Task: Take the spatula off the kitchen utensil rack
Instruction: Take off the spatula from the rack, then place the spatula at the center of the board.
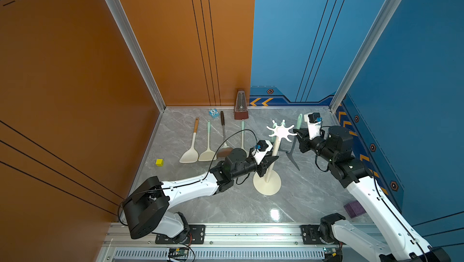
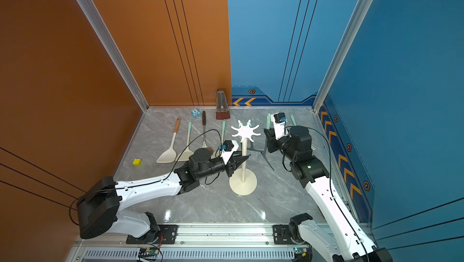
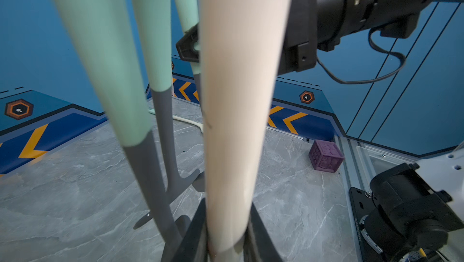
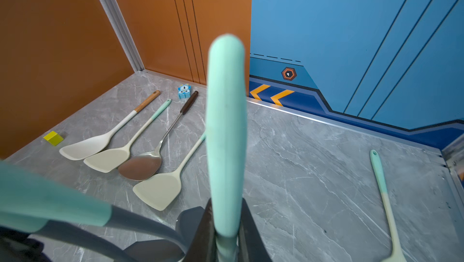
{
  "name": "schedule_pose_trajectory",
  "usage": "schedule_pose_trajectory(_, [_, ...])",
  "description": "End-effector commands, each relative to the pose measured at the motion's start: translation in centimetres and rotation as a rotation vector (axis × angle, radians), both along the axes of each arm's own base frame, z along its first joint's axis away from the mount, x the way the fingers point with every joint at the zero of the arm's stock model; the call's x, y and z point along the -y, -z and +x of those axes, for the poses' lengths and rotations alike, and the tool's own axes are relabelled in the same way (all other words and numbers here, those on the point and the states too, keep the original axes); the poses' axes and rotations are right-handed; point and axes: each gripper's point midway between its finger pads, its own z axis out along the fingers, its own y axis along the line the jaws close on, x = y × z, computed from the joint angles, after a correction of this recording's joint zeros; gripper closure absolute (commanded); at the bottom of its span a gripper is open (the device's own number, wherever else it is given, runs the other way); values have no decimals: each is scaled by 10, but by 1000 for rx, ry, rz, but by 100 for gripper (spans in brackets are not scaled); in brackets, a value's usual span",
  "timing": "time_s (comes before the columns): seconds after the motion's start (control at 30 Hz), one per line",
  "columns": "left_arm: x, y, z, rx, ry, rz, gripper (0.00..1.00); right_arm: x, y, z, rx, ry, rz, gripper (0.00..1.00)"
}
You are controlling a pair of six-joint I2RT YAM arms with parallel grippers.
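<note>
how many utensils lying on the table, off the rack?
5. Four in a row left of the rack: wood-handled spatula, mint-handled spatula, metal spatula, second mint-handled spatula. Fifth utensil lies near the right wall. Others may be hidden.

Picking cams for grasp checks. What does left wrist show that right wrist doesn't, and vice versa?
Left wrist only: left end effector shut on the pole of the kitchen utensil rack; purple cube. Right wrist only: four spatulas lying in a row, yellow cube, blue toy. Both: right end effector gripping the spatula by its mint handle, grey table.
</note>
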Motion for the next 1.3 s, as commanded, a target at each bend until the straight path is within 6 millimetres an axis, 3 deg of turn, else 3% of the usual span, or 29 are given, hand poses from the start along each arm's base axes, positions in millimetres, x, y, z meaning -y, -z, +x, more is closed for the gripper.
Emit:
schedule_pose_trajectory(0.0, [4, 49, -21, -79, 64, 172, 87, 29, -4, 17, -28, 171, -26, 100])
schedule_pose_trajectory(0.33, [3, 58, -28, -42, 67, 213, 84, 72, 9, 62, -170, 432, -102, 100])
schedule_pose_trajectory(0.87, [2, 64, -27, -30, 46, 235, 84, 91, 36, 140, -375, 594, -322, 100])
schedule_pose_trajectory(1.27, [1, 67, -25, -36, 36, 240, 84, 95, 53, 176, -459, 680, -371, 100])
